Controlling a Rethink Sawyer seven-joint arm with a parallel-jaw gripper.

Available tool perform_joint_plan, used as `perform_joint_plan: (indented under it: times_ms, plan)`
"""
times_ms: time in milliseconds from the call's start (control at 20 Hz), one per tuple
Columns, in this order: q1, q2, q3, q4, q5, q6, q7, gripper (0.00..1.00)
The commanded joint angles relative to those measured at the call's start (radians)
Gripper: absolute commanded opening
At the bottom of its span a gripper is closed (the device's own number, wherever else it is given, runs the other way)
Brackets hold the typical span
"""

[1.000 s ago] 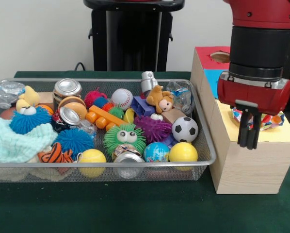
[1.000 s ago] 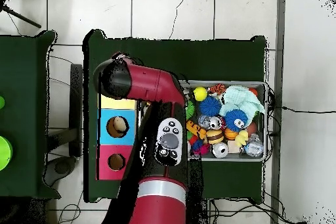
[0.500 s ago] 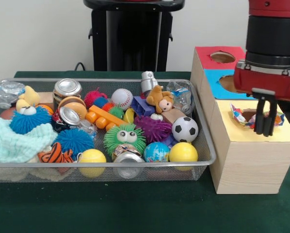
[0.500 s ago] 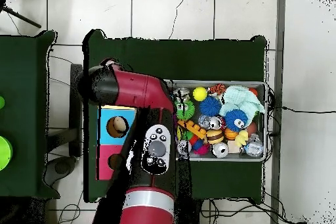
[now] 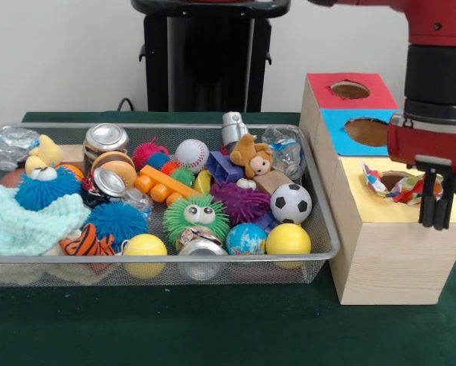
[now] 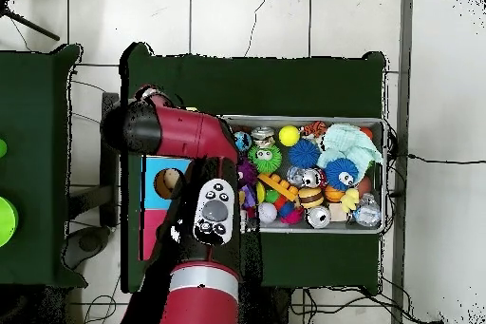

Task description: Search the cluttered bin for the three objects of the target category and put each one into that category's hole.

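The bin (image 5: 175,258) is a wide silver wire-mesh tray on the left of the green table, full of toys, balls and cans. It also shows in the overhead view (image 6: 383,187). To its right stand wooden boxes with a red top (image 5: 350,84), a blue top (image 5: 361,126) and a yellow top (image 5: 411,210), each with a round hole. A crumpled colourful wrapper (image 5: 399,185) lies on the yellow box's hole. My gripper (image 5: 437,221) hangs over the right edge of the yellow box, just right of the wrapper, shut and empty. In the overhead view the arm (image 6: 204,163) hides it.
In the bin lie a soccer ball (image 5: 291,203), yellow balls (image 5: 288,239), a baseball (image 5: 191,154), a green fuzzy toy with eyes (image 5: 197,217), a teddy (image 5: 252,156), cans (image 5: 106,137) and a pale knitted cloth (image 5: 18,225). The black pedestal (image 5: 209,53) stands behind.
In the front view the arm has moved right, from in front of the wrapper to the yellow box's right edge. The wrapper stays on the hole.
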Motion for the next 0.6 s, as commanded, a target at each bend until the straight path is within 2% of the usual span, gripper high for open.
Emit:
perform_joint_plan:
  times_ms: [50,150,400,600]
  plan:
    - [-0.054,0.057,0.141,0.158,0.032,-0.089,0.164,0.00]
    - [-0.081,0.053,0.174,0.182,0.030,-0.100,0.142,0.00]
    - [-0.094,0.035,0.200,0.217,0.029,-0.112,0.146,0.00]
    - [-0.068,0.010,0.177,0.230,0.041,-0.091,0.170,0.00]
